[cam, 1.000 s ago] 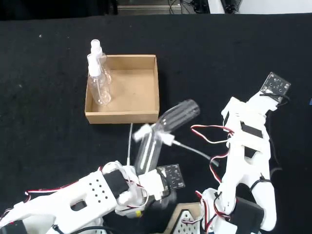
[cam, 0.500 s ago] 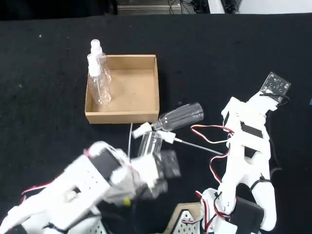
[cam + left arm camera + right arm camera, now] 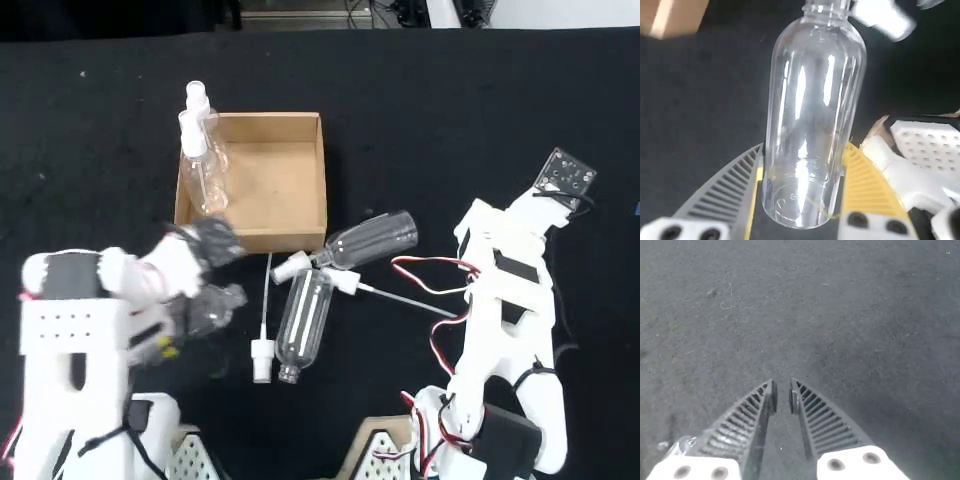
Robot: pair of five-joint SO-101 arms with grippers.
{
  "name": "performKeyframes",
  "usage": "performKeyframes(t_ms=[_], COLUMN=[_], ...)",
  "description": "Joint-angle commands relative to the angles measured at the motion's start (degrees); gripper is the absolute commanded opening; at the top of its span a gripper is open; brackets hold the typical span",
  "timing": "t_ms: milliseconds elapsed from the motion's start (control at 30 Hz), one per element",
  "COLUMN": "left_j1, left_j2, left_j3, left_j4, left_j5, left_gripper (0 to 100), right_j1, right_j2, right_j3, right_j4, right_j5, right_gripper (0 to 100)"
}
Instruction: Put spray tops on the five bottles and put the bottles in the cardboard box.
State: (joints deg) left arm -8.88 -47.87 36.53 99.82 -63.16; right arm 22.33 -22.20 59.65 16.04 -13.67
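Gripped a clear bottle (image 3: 812, 115) near its base in the left pincer (image 3: 804, 150), neck pointing away. Held the right pincer (image 3: 781, 386) almost closed on nothing above the bare black surface (image 3: 840, 300). Saw two topped bottles (image 3: 205, 165) in the cardboard box (image 3: 275, 185), at a corner. Saw a third bottle (image 3: 372, 240) lying just beside the box with a spray top (image 3: 290, 268) at its neck, and an open-necked bottle (image 3: 303, 322) lying near it, a loose spray top (image 3: 262, 358) alongside.

The high camera looks down over the whole table (image 3: 450, 100). Both wrist cameras sit close above it; the left shares a bottle (image 3: 812, 110) with the high view.
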Motion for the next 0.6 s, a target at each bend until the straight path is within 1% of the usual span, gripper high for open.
performKeyframes(t_ms=[0, 100, 233, 333, 433, 567], left_j1=[-15.43, -26.24, -40.57, -49.10, -54.81, -59.65], left_j2=[0.00, 0.09, 1.14, 5.89, 12.48, 20.92], left_j3=[-1.71, 0.75, 8.48, 11.91, 11.65, 7.69], left_j4=[-0.62, -6.68, -20.31, -29.63, -33.05, -32.97], left_j5=[-2.81, -2.90, -2.99, -2.64, -2.55, -2.55], left_gripper=[19, 19, 19, 19, 19, 19], right_j1=[0.88, 0.79, 0.79, 0.79, 0.79, 0.79], right_j2=[-0.13, -0.13, -0.13, -0.13, -0.13, -0.13], right_j3=[-3.12, -3.12, -3.12, -3.12, -3.12, -3.12], right_j4=[-1.76, -1.76, -1.58, -1.58, -1.58, -1.67], right_j5=[0.00, 0.00, 0.00, 0.00, 0.00, 0.00], right_gripper=[3.9, 3.9, 3.9, 3.9, 3.9, 3.9])
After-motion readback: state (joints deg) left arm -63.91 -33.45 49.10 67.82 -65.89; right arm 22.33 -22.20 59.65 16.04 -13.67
